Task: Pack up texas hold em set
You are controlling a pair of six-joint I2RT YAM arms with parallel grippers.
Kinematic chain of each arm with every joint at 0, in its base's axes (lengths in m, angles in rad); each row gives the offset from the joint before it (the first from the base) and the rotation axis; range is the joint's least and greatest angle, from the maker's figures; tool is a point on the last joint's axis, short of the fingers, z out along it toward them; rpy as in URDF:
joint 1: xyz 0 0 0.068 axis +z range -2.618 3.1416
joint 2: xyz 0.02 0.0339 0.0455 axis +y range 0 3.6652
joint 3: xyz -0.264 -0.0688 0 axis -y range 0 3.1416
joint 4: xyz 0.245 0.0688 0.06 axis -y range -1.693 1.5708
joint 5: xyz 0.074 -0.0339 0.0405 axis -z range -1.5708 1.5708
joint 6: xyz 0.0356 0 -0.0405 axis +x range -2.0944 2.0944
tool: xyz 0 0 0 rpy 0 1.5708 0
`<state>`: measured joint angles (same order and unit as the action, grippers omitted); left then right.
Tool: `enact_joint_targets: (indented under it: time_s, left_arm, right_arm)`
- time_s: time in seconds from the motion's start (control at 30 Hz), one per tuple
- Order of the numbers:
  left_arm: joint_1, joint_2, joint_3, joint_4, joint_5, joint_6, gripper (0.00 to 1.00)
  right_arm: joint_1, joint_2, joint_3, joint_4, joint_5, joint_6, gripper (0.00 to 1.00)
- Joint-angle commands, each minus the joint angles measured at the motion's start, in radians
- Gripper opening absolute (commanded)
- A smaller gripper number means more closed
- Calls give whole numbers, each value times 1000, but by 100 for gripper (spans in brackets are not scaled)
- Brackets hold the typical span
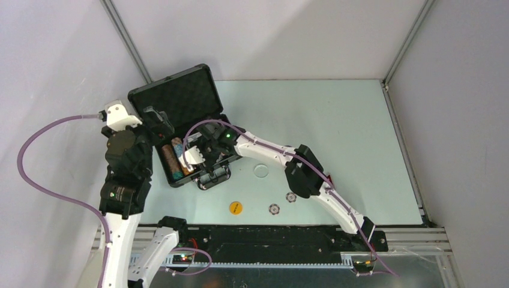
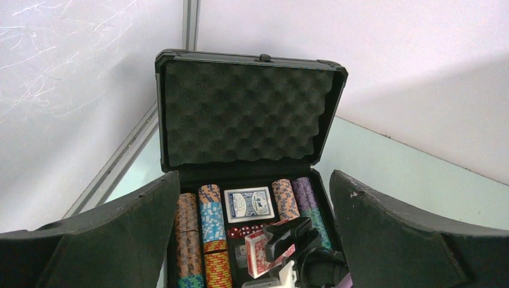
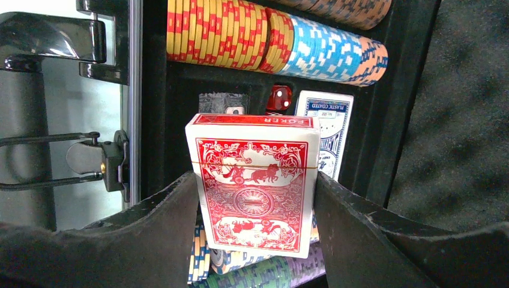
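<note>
Grip at far left corner

Right pincer (image 3: pixel 255 183) clamps a red-backed rectangular card deck (image 3: pixel 252 150) over the small black foam-lined hard case (image 1: pixel 180 96), which lies open at the far left corner of the desk (image 1: pixel 336 132). Left pincer (image 2: pixel 253 177), spread wide, hangs by its left side.

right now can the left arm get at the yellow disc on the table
Probably yes: the left gripper is open and empty, and the yellow disc lies on bare table, clear of the right arm.

The left arm (image 1: pixel 120 234) and right arm (image 1: pixel 339 207) pair white link shells with black joint housings (image 1: pixel 123 153), lilac cables (image 1: pixel 36 180) and black fingers (image 2: pixel 396 240).
</note>
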<state>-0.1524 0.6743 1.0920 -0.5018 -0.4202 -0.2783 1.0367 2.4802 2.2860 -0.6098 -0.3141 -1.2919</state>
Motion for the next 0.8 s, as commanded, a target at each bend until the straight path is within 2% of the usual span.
enact_joint_targets:
  time_s: [0.0, 0.17, 0.23, 0.27, 0.3, 0.4, 0.47, 0.6, 0.7, 0.77]
  left_arm:
    - [11, 3, -9, 30, -2, 25, 100]
    - [12, 5, -9, 30, 5, 24, 100]
    - [13, 5, -9, 32, 6, 24, 100]
    - [13, 5, -10, 30, 7, 24, 100]
    - [14, 7, -10, 31, 8, 24, 100]
    - [14, 7, -10, 32, 11, 24, 100]
    - [14, 7, -12, 32, 11, 24, 100]
    - [13, 6, -13, 33, 12, 24, 100]
    - [14, 4, -14, 33, 12, 24, 100]
    - [16, 4, -14, 34, 13, 24, 100]
  right_arm:
    - [11, 4, 47, 22, 34, -22, 0]
    - [13, 12, 46, 13, 28, 8, 11]
    - [16, 15, 45, 15, 29, 24, 20]
    - [18, 17, 42, 22, 29, 41, 32]
    - [18, 17, 41, 26, 28, 47, 35]
    - [24, 19, 35, 35, 28, 70, 60]
    - [26, 16, 32, 42, 29, 83, 69]
    - [26, 8, 31, 50, 25, 101, 77]
    - [24, 2, 28, 59, 20, 115, 95]
    - [25, -2, 22, 66, 17, 126, 99]
